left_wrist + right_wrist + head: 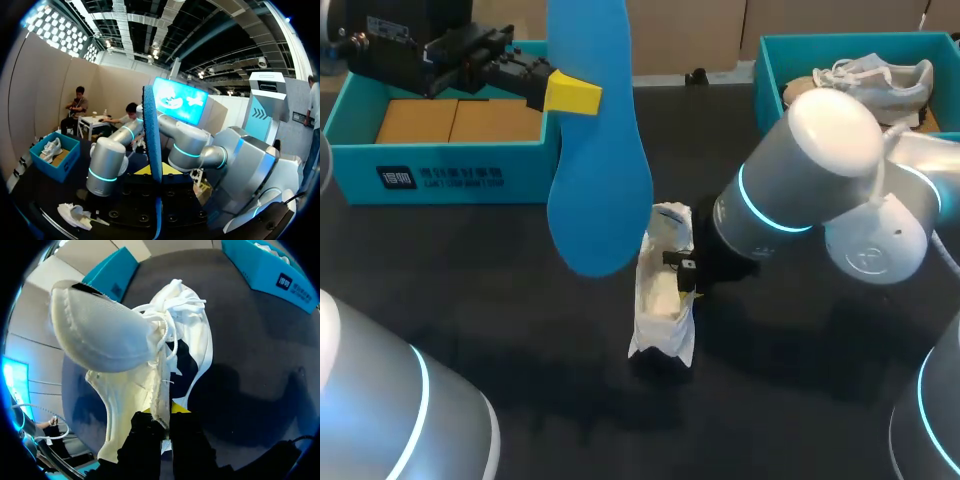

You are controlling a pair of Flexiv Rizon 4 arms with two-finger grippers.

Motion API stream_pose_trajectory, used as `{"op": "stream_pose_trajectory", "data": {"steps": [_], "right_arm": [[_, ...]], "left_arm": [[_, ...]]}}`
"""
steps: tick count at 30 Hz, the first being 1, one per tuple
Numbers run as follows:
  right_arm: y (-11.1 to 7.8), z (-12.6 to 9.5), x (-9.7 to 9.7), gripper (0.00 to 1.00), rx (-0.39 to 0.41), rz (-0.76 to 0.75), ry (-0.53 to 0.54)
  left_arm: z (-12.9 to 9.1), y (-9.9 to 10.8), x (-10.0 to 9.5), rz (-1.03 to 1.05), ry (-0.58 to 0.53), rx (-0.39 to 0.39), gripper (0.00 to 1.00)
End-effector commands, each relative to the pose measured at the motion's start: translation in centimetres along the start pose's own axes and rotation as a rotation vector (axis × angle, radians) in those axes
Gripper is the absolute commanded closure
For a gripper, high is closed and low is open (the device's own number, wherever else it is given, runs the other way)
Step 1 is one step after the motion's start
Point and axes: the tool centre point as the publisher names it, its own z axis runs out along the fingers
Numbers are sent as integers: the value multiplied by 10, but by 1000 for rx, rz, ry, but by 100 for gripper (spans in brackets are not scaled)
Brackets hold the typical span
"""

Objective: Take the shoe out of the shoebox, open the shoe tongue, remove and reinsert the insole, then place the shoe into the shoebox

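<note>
A white shoe (665,300) stands on the dark table at mid view, its laces (177,302) loose. My right gripper (686,272) is shut on the shoe's side wall (150,385) near the opening, with the yellow tips (176,408) just showing at the rim. High over the table, the left gripper (570,93) is shut on the blue insole (595,150), which hangs heel up and toe down beside the shoe. In the left wrist view the insole (152,135) stands edge-on between the fingers, and the shoe (75,215) lies far below.
A teal shoebox (440,165) with a cardboard floor stands at the back left. At the back right, a second teal box (770,75) holds another white shoe (865,80). My right arm's bulky elbow (810,180) hangs over the table's right middle.
</note>
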Motion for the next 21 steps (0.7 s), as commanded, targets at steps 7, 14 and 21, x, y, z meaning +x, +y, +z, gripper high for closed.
{"op": "stream_pose_trajectory", "data": {"steps": [7,14,21], "right_arm": [[0,18,-5,100,22,-29,46],[4,28,-8,100,56,-43,59],[4,29,-10,62,66,-35,70]], "left_arm": [[1,-1,-1,0,2,-3,100],[1,-1,-1,0,2,-3,100],[1,-1,-1,0,2,-3,100]]}}
